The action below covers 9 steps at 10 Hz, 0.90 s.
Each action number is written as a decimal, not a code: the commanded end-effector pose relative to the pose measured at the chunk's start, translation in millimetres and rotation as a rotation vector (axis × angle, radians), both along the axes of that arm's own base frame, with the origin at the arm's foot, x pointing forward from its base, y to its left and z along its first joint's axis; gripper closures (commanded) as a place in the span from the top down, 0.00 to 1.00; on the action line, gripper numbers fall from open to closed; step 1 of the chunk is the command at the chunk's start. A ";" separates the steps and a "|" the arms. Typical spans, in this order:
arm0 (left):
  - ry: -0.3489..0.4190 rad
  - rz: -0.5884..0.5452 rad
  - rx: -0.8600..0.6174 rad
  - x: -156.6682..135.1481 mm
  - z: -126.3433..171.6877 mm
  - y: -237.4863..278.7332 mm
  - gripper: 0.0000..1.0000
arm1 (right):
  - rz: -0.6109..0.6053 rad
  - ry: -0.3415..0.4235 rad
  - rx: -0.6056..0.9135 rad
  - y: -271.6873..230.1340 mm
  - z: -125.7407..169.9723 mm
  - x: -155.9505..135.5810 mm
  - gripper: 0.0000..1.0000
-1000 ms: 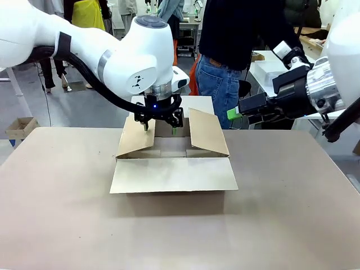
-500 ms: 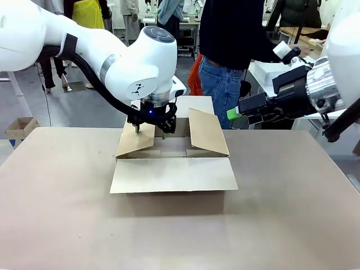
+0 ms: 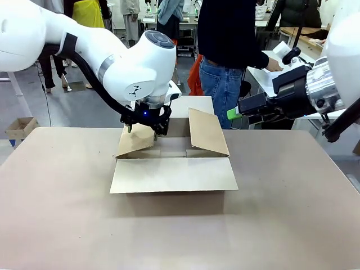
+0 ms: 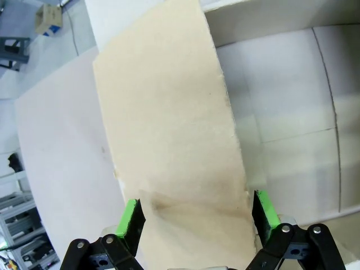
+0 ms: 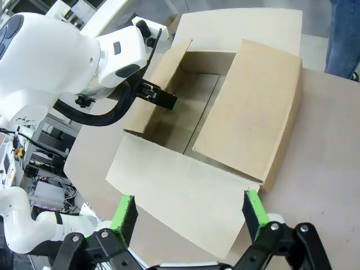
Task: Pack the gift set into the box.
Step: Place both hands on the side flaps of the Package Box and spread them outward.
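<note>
Open cardboard box [image 3: 171, 175] on a table [image 3: 292, 214]. Left gripper [image 3: 145, 128], fingers wide, hovers over the flap [image 3: 138, 142] at ten o'clock. Right gripper [image 5: 190, 216], wide and empty, at two o'clock.

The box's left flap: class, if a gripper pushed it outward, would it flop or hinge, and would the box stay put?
Probably hinge: the left flap stands flat and unbowed, corrugated board, so it looks stiff. The box looks empty inside, so likely light; a firm push might slide it across the smooth table.
</note>
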<state>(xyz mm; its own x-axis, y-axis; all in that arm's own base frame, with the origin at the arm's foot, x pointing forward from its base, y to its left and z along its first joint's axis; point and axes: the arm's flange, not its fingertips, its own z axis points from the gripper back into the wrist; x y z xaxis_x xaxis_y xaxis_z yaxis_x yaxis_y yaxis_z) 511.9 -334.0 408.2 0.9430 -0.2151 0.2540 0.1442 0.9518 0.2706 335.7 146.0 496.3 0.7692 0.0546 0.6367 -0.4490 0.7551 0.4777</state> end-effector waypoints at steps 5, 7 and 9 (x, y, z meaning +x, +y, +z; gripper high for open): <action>-0.104 0.112 0.036 -9.9 20.5 33.8 1.00 | -0.016 0.005 0.000 0.6 -2.6 -2.4 1.00; -0.158 0.138 -0.008 -18.7 42.4 52.3 1.00 | -0.016 0.005 0.000 0.6 -2.6 -2.4 1.00; -0.169 0.184 -0.027 -20.7 52.7 75.5 1.00 | -0.016 0.005 0.000 0.6 -2.6 -2.4 1.00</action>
<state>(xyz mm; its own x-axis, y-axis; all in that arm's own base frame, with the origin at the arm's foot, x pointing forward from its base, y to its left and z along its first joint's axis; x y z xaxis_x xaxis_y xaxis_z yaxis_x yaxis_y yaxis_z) 500.7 -273.7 466.6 0.9214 -0.0713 0.3819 -0.0356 0.9634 0.2657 335.9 146.9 495.8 0.7690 0.0545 0.6369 -0.4491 0.7551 0.4777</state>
